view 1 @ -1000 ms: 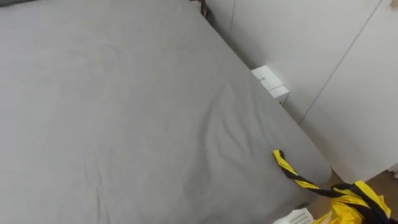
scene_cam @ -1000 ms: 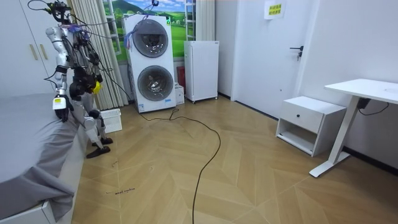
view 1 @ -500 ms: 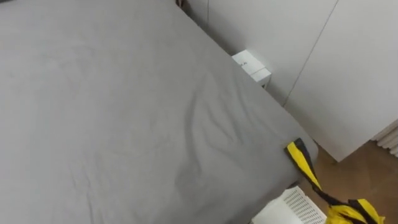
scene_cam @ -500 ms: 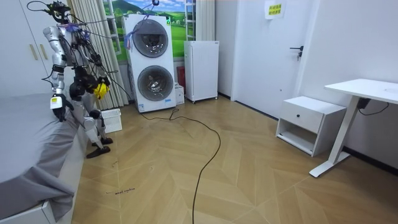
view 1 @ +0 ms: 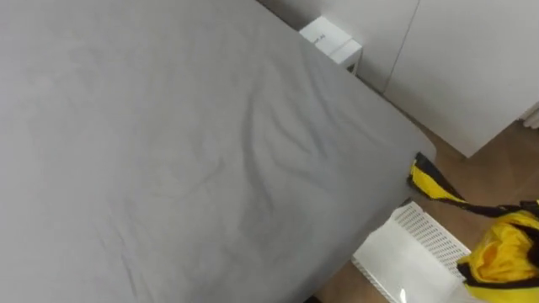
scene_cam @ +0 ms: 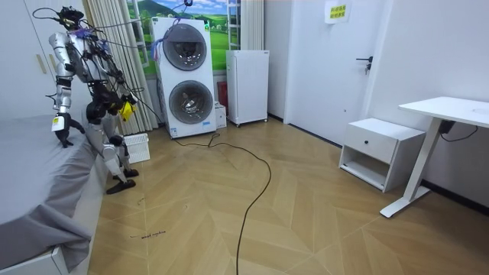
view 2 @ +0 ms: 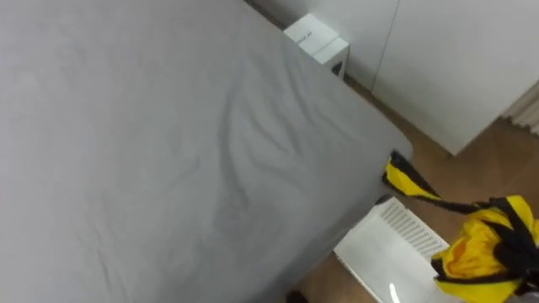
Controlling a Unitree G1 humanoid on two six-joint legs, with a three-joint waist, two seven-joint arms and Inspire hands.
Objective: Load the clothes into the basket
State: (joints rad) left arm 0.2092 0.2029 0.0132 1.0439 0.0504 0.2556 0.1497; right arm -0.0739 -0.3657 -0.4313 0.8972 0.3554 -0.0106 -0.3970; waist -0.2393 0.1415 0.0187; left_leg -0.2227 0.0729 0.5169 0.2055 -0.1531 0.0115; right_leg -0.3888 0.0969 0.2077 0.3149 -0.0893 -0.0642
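I stand at the corner of a grey bed (view 1: 168, 143), facing the white wardrobe. A bunched yellow garment (view 2: 476, 248) with a black-and-yellow strap (view 1: 431, 183) hangs at the lower right, and the dark fingers of my right hand (view 2: 517, 244) are curled on it. It hangs above the far end of a white slatted basket (view 1: 413, 252) that stands on the floor against the bed. In the room view the garment (scene_cam: 124, 109) is at my waist, above the basket (scene_cam: 137, 147). My left hand (scene_cam: 59, 134) hangs over the bed's edge.
A small white box (view 1: 330, 42) stands between the bed and the wardrobe (view 1: 459, 67). Behind me are curtains, stacked washing machines (scene_cam: 183, 76) and a white cabinet (scene_cam: 247, 85). Wooden floor (scene_cam: 267, 214) stretches to the room view's right.
My view has swung right along the bed, bringing the basket in. The garment has moved right and slightly down from the bed's corner to above the basket. My left arm has barely moved.
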